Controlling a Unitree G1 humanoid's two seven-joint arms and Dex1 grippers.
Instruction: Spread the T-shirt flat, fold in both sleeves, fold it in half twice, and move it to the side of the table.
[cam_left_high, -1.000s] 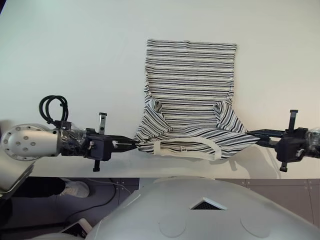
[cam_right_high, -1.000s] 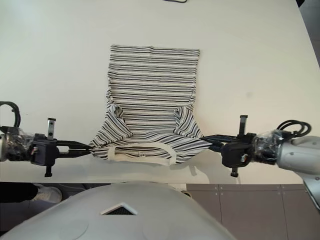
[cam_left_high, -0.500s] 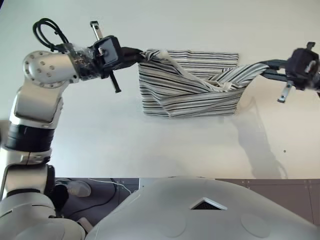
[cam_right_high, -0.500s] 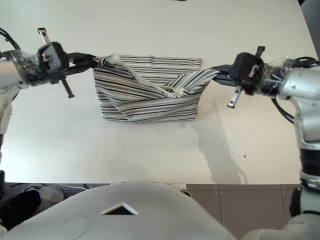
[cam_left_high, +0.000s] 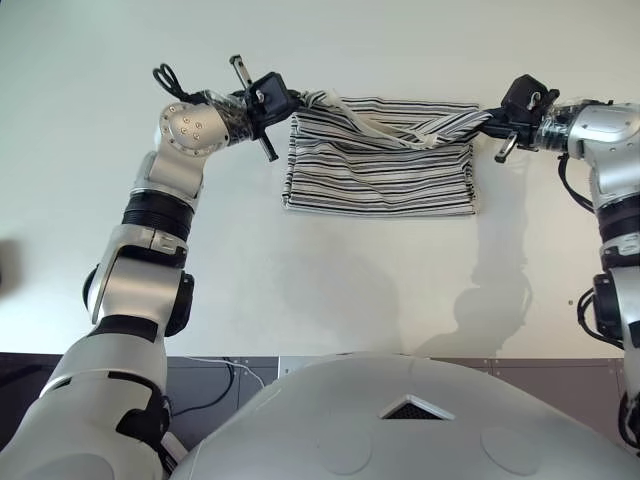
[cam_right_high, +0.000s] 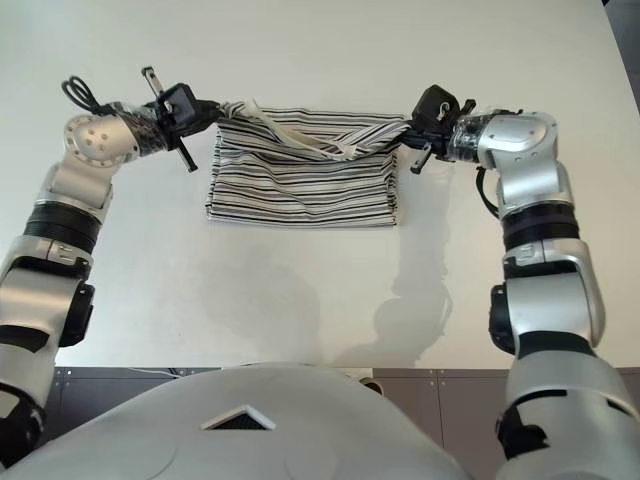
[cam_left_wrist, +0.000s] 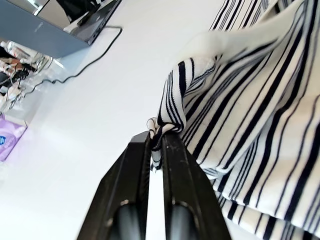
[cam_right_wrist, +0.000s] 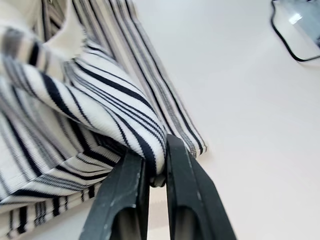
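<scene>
Stripes ran left to right across the T-shirt (cam_left_high: 380, 175), which lay doubled over at the far middle of the tabletop (cam_left_high: 300, 290) as a wide rectangle with its long axis set crosswise to the robot. The left tool (cam_left_high: 296, 99) was clamped on the upper layer's far-left corner and the right tool (cam_left_high: 489, 118) on its far-right corner. The pinched edge sagged between them, seemingly not yet laid flat. The garment thus lay between the two tools and toward the robot, each arm equally near its own end. The first half-fold looked almost done. The next move probably called for lowering and letting go of both corners along the far edge.
</scene>
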